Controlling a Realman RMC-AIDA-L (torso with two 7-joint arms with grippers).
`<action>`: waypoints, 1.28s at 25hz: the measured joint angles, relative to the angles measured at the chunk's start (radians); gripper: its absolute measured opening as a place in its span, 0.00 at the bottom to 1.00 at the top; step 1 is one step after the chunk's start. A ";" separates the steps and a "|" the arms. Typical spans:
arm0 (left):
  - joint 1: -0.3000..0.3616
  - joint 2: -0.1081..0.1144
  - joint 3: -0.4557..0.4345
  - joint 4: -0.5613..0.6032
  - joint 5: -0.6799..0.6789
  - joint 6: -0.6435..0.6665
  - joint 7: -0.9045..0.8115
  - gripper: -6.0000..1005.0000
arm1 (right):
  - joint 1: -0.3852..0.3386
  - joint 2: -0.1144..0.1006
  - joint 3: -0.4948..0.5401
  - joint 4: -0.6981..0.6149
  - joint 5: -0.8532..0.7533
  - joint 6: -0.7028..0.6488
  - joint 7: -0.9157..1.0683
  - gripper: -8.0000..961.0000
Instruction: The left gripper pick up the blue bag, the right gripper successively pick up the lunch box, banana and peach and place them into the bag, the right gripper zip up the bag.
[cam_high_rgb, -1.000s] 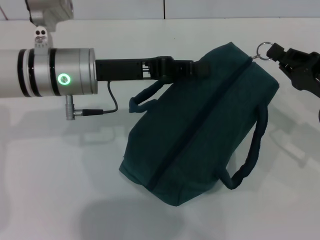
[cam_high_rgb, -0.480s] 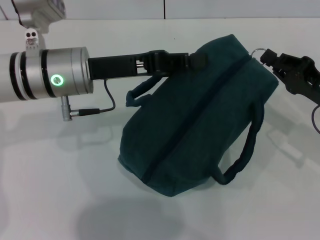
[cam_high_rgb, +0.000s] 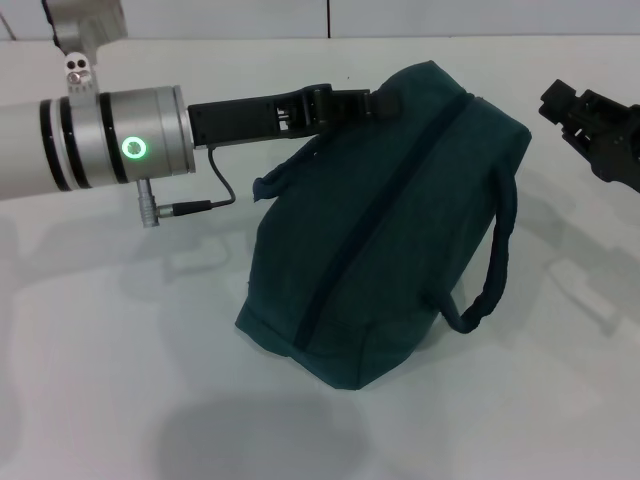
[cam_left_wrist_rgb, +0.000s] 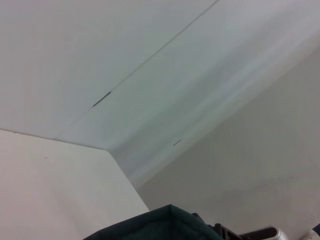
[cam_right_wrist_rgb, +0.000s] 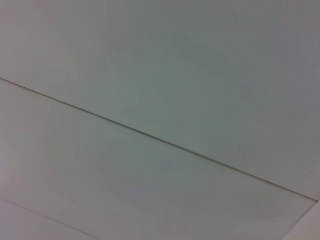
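Matt cloth, brushed metal, smooth tabletop

The bag (cam_high_rgb: 400, 230) is showing matt teal woven cloth; the left gripper (cam_high_rgb: 385, 103) is looking like matt black plastic behind satin silver metal; the table (cam_high_rgb: 120, 360) is looking smooth white.

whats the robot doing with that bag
The left gripper grips the blue bag at its upper far end, so the bag sits tilted with its lower end on the white table. Its zipper looks closed. The right gripper is off to the bag's right, apart from it and holding nothing. No lunch box or fruit is visible.
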 joint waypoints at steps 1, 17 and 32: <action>-0.003 0.000 0.001 0.000 0.001 -0.004 0.000 0.06 | 0.000 0.000 0.000 -0.001 0.000 0.000 -0.001 0.23; -0.038 0.000 0.009 -0.035 -0.020 -0.149 -0.011 0.08 | -0.012 -0.005 0.017 -0.004 -0.005 -0.010 -0.014 0.41; -0.056 0.003 0.011 0.004 -0.088 -0.106 0.027 0.41 | -0.017 -0.030 0.021 -0.025 -0.001 -0.139 -0.161 0.90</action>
